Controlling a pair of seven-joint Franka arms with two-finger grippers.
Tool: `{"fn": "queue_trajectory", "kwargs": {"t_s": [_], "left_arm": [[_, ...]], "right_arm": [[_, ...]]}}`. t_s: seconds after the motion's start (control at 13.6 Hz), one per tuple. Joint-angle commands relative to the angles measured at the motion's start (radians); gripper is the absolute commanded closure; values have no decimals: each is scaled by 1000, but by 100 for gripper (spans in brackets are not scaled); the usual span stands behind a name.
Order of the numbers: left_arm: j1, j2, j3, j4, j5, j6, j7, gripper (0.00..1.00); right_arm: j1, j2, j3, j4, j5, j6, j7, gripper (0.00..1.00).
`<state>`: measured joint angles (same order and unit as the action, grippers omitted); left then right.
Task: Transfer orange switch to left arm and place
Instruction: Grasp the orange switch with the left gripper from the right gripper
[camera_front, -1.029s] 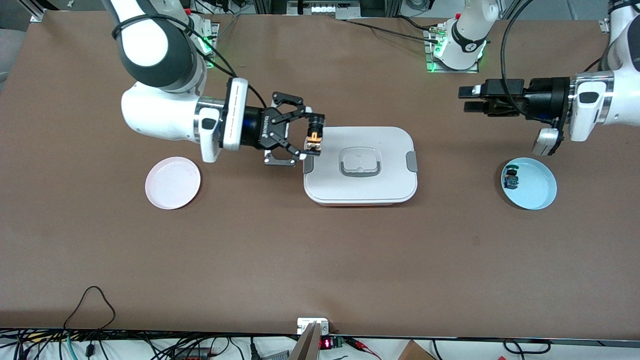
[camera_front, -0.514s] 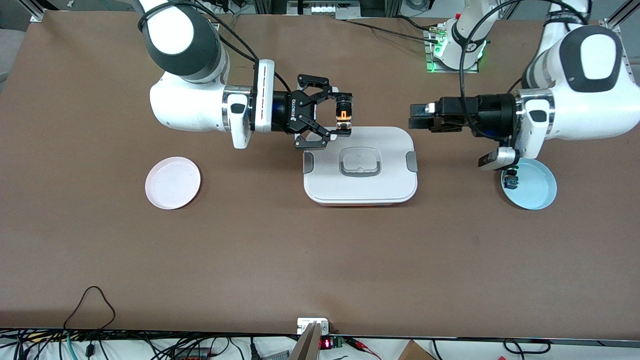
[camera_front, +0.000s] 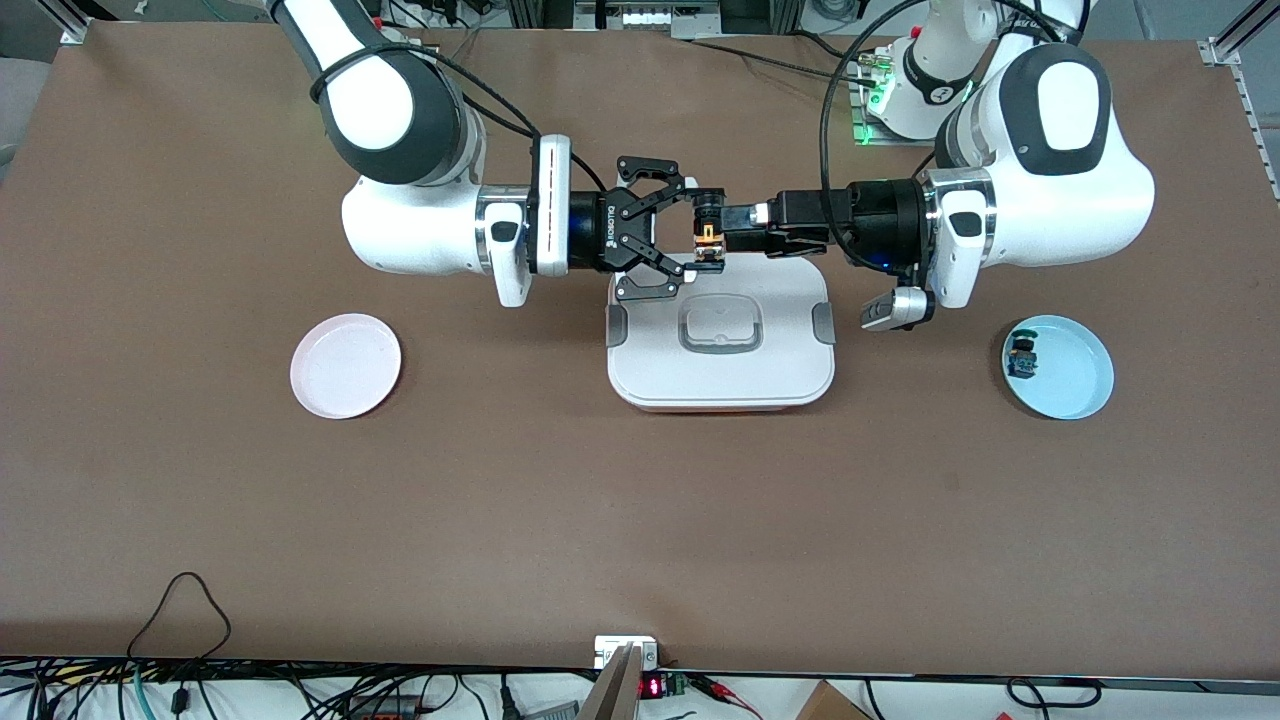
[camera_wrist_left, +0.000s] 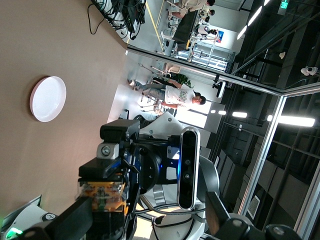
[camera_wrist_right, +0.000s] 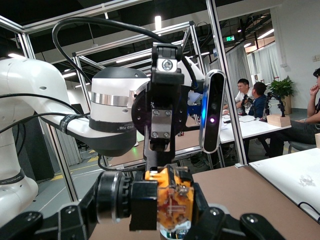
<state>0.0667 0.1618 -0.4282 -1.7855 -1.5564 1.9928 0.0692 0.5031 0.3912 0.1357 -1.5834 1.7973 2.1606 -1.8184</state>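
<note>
My right gripper (camera_front: 703, 236) is shut on the orange switch (camera_front: 709, 243), a small black body with an orange cap, and holds it in the air over the box's edge nearest the robot bases. The white lidded box (camera_front: 720, 375) sits mid-table. My left gripper (camera_front: 737, 228) faces the right one, its open fingers reaching the switch on either side. In the right wrist view the orange switch (camera_wrist_right: 172, 205) fills the grip, with the left gripper (camera_wrist_right: 162, 131) straight ahead. The left wrist view shows the switch (camera_wrist_left: 102, 196) close to one open finger (camera_wrist_left: 70, 224).
A pink plate (camera_front: 345, 365) lies toward the right arm's end of the table. A blue plate (camera_front: 1075, 390) toward the left arm's end holds a small blue-and-green component (camera_front: 1022, 358). Cables run along the table's edges.
Both arms have swung in toward each other. The right gripper carried the switch over the box's farther edge, and the left gripper came from near the blue plate to meet it.
</note>
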Motion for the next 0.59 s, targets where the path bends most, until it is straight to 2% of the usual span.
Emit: {"fn": "queue_trajectory", "kwargs": {"t_s": [0.0,0.29,0.37,0.51], "left_arm": [[11,5,-10,-34,-24,3,128,0],[10,-1,-10,-52,-17,3,147,0],[8,-1,-12,-55,-17,3,147,2],[8,-1,-14,-55,-17,-3,149,11]], "right_arm": [[11,11,-4,25,27,-4,-19,100],[11,8,-4,23,59,-4,-19,100],[11,6,-4,23,59,-4,-19,100],[11,6,-4,25,57,-4,-21,100]]}}
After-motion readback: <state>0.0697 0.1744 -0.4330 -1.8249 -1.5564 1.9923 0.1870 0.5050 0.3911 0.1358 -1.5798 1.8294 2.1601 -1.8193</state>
